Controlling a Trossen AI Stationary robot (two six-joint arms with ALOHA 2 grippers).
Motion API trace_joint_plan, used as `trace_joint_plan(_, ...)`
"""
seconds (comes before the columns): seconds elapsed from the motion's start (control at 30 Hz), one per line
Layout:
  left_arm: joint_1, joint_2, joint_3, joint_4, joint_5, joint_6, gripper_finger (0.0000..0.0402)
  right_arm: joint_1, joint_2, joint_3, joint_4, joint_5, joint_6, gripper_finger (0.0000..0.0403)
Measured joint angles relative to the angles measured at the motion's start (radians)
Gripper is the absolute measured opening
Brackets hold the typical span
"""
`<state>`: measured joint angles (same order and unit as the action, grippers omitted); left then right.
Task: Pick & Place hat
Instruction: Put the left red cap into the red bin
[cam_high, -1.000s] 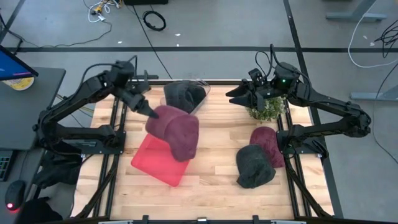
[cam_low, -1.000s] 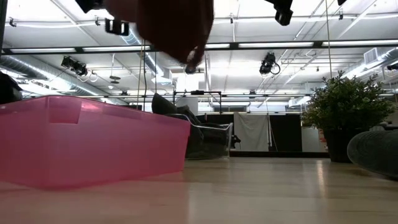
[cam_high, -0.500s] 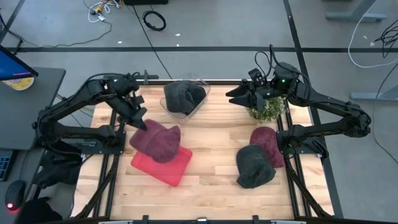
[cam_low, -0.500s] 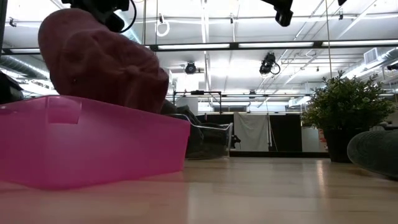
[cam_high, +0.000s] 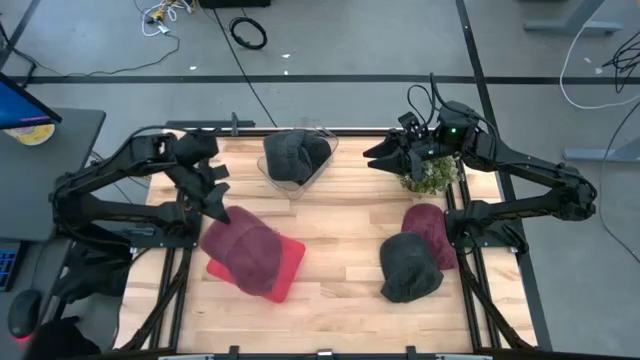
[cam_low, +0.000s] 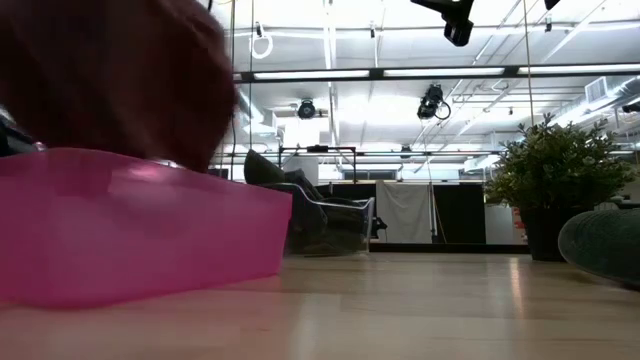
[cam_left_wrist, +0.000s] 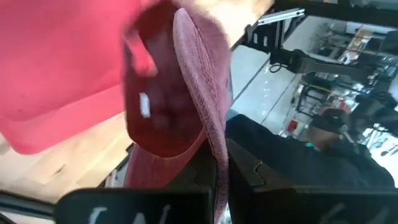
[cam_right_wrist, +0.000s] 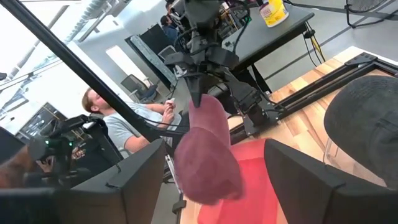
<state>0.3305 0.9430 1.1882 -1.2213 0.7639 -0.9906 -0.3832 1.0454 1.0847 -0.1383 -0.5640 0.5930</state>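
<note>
The left pincer (cam_high: 214, 207) grips a maroon hat (cam_high: 241, 256) by its edge, holding it over the left part of the pink bin (cam_high: 286, 266) on the counter (cam_high: 340, 220). In the low view the hat (cam_low: 110, 80) hangs just above the bin's (cam_low: 140, 235) rim. The right pincer (cam_high: 378, 156) waits above the counter's far right side beside a plant (cam_high: 430, 175); its fingers stand spread and empty. A grey hat (cam_high: 408, 265) and another maroon hat (cam_high: 432, 228) lie right.
</note>
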Motion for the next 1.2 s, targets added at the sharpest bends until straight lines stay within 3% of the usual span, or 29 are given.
trace_joint_plan(0.1, 0.000, -0.030, 0.027, 0.006, -0.012, -0.030, 0.0011, 0.000, 0.000, 0.000, 0.000, 0.000, 0.000, 0.0274)
trace_joint_plan(0.3, -0.010, -0.053, 0.044, -0.019, -0.134, -0.121, 0.0011, 0.000, 0.000, 0.000, 0.000, 0.000, 0.000, 0.0274)
trace_joint_plan(0.6, -0.074, -0.025, 0.044, -0.094, -0.179, -0.154, 0.0011, 0.000, 0.000, 0.000, 0.000, 0.000, -0.008, 0.0274)
trace_joint_plan(0.77, -0.093, 0.030, 0.043, -0.088, -0.254, -0.154, 0.0011, 0.000, 0.000, -0.001, 0.001, 0.000, -0.008, 0.0274)
trace_joint_plan(1.03, -0.175, 0.174, 0.043, -0.083, -0.217, -0.137, 0.0015, 0.000, 0.000, -0.001, 0.001, 0.011, -0.008, 0.0274)
trace_joint_plan(1.2, -0.216, 0.253, 0.043, -0.082, -0.272, -0.118, 0.0011, 0.000, 0.000, -0.001, 0.001, 0.020, -0.011, 0.0274)
